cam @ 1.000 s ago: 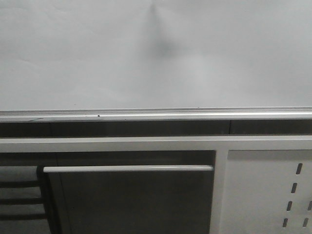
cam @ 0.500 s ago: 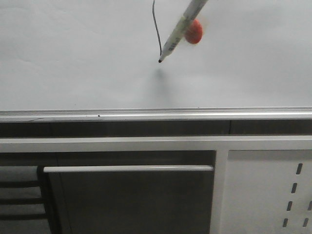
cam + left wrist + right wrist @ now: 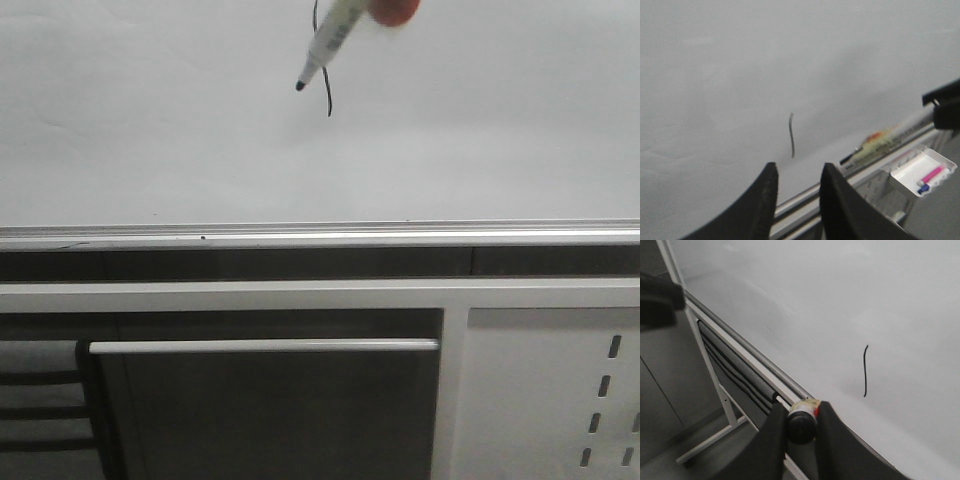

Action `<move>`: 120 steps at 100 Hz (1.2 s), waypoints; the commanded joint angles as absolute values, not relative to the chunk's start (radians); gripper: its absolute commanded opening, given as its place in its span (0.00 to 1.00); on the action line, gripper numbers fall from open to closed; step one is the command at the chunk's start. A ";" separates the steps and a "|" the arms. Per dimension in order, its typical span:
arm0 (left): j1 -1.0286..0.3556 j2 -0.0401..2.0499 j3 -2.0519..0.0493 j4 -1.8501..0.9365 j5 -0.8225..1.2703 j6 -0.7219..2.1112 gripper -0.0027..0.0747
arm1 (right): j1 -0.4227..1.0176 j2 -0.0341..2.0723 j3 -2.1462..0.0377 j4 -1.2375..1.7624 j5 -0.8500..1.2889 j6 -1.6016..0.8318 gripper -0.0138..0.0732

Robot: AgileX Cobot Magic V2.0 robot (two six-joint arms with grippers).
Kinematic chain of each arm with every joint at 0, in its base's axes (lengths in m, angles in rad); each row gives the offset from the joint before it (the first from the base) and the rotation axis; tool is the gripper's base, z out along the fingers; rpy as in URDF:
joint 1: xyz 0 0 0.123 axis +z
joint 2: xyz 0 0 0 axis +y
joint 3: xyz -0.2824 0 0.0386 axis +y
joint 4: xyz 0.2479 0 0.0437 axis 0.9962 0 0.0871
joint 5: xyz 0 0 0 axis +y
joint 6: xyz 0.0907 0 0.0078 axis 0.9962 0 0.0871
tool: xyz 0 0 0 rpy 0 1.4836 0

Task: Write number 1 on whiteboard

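The whiteboard (image 3: 150, 120) fills the upper front view, with its silver rail (image 3: 320, 236) below. The number 1 (image 3: 327, 95) is a thin black wavy stroke near the top centre. It also shows in the left wrist view (image 3: 791, 135) and the right wrist view (image 3: 865, 371). My right gripper (image 3: 801, 410) is shut on a white marker (image 3: 330, 40). The marker's black tip (image 3: 300, 87) sits just left of the stroke's lower part. My left gripper (image 3: 799, 172) is open and empty, facing the board below the stroke. The marker also shows in the left wrist view (image 3: 885, 142).
A white perforated panel (image 3: 550, 390) and a frame bar (image 3: 260, 346) sit under the rail. A white tray (image 3: 910, 172) holding a pink marker (image 3: 932, 175) hangs to the right of the board. The board's stand legs (image 3: 710, 440) reach the floor.
One second ago the front view showed a bare board. Then the stroke and marker appeared. Since half a second ago the marker tip moved up and left, off the stroke's lower end.
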State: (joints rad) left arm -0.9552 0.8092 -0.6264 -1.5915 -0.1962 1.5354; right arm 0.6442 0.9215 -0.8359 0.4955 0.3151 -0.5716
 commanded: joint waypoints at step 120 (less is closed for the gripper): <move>-0.962 1.027 -0.708 -1.378 0.083 1.537 0.09 | 0.689 1.098 -1.176 0.540 0.726 -0.589 0.10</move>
State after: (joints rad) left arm -0.9552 1.0393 -0.6711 -1.3731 0.0905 1.5410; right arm 0.6868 1.1137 -1.1385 0.5019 0.7694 -0.5753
